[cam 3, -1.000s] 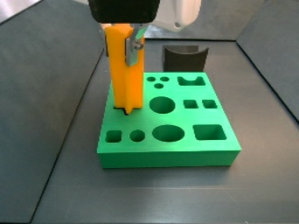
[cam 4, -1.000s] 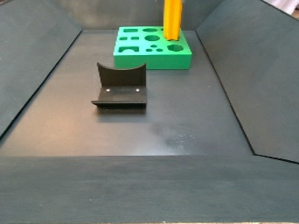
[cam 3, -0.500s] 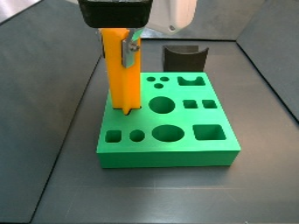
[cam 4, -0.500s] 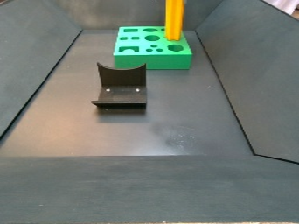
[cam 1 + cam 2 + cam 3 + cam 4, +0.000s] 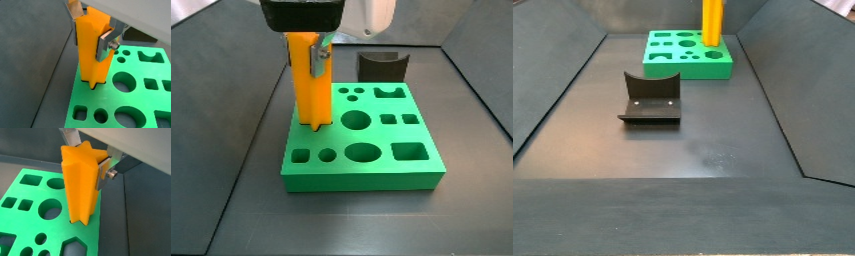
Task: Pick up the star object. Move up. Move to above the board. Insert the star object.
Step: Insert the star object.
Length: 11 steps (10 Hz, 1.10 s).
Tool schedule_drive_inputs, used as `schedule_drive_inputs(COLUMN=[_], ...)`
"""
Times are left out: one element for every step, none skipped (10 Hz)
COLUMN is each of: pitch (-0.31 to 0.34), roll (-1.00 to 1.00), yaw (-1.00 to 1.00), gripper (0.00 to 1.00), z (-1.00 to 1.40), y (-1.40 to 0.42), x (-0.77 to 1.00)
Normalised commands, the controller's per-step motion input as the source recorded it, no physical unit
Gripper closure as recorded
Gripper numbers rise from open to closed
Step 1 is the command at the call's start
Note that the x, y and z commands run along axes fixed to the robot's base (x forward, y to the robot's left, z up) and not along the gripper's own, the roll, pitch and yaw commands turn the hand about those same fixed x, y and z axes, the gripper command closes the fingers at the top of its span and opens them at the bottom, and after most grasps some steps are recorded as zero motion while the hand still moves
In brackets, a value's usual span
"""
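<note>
On the dark floor (image 5: pixel 251 215), the end effector (image 5: pixel 310 55) grips the star object (image 5: pixel 310 90) upright in the board (image 5: pixel 372 165).

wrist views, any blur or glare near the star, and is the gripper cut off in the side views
In both wrist views the star and board look sharp, with no glare; the silver finger shows only a soft sheen. In a side view the gripper is cropped by the top edge; the fixture looks evenly lit.
</note>
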Motion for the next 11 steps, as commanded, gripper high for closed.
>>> schedule_drive_inputs(pitch=[0.071,0.12,0.163,0.09,0.046,0.019,0.0,-0.316,-0.271,-0.204,-0.006], roll=[-0.06,-0.04,0.0,-0.08,0.08,0.2,0.24,0.16,0.11,0.06,0.0], yaw=[-0.01,-0.03,-0.05,-0.04,0.0,0.0,0.0,0.05,0.05,0.09,0.02], gripper=[1.0,1.0,1.0,1.0,1.0,1.0,1.0,1.0,1.0,1.0,1.0], z=[-0.66,-0.55,-0.5,-0.36,-0.4,-0.52,-0.57,-0.53,-0.56,-0.62,-0.79], y=[0.0,-0.04,-0.06,-0.04,-0.06,-0.09,-0.12,-0.11,-0.03,0.0,0.0], x=[0.26,0.4,0.45,0.35,0.21,0.14,0.06,0.0,0.0,0.0,0.07])
